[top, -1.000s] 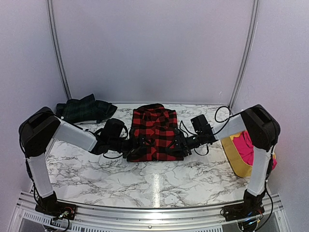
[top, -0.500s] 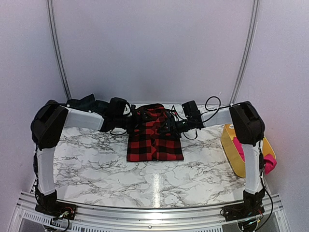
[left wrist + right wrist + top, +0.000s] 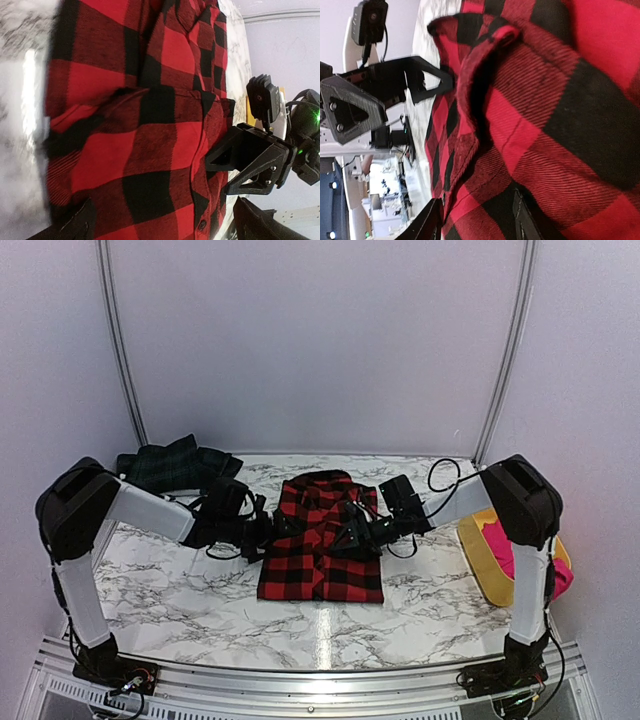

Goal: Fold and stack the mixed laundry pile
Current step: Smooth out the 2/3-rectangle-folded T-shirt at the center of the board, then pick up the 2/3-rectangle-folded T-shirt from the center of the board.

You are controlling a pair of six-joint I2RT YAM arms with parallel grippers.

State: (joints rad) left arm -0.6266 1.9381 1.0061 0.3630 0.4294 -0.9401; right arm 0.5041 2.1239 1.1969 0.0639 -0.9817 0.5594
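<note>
Starting at your left claw (image 3: 270,531): its jaws stand as wide as they go over the left side of the red-and-black checked shirt (image 3: 320,565), with nothing clamped. Your right claw (image 3: 352,534) faces it from the other side, jaws about half apart with a raised fold of the shirt between the fingers (image 3: 431,222). You cannot tell whether they grip that fold. The shirt lies folded at the middle of the marble worktop (image 3: 190,590). A dark green plaid garment (image 3: 175,465) sits crumpled at the far left corner. At the right edge, a magenta-pink garment (image 3: 518,540) lies in the yellow tub (image 3: 482,565).
</note>
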